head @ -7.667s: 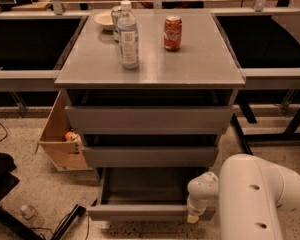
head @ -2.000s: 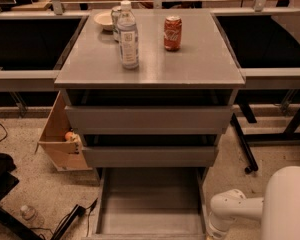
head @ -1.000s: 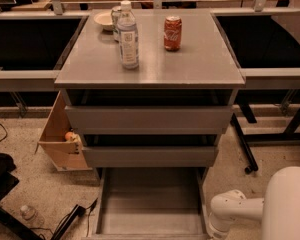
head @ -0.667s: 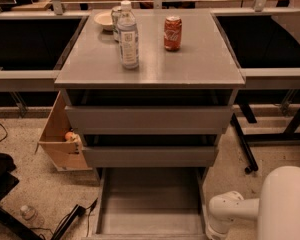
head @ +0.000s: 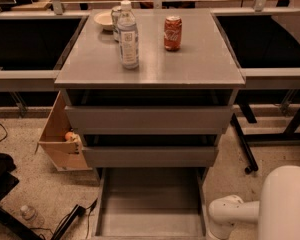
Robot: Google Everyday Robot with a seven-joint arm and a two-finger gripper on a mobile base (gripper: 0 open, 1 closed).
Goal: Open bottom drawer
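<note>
The bottom drawer [head: 151, 204] of the grey cabinet stands pulled far out toward me, showing a smooth grey tray interior with nothing in it. Its front edge lies at the bottom border of the view. My white arm fills the lower right corner, and its wrist end with the gripper [head: 216, 230] sits just right of the drawer's right wall, mostly cut off by the frame. The two drawer fronts [head: 149, 119] above remain pushed in.
On the cabinet top [head: 200, 59] stand a water bottle [head: 128, 36], a red soda can [head: 172, 33] and a bowl [head: 104, 19]. A tan wooden box [head: 60, 139] leans at the cabinet's left. A small bottle [head: 29, 215] and cables lie on the floor at left.
Since 7.7 s ago the bottom drawer has slid much farther out and my arm has drawn back to the lower right. Over the last second my arm has barely shifted.
</note>
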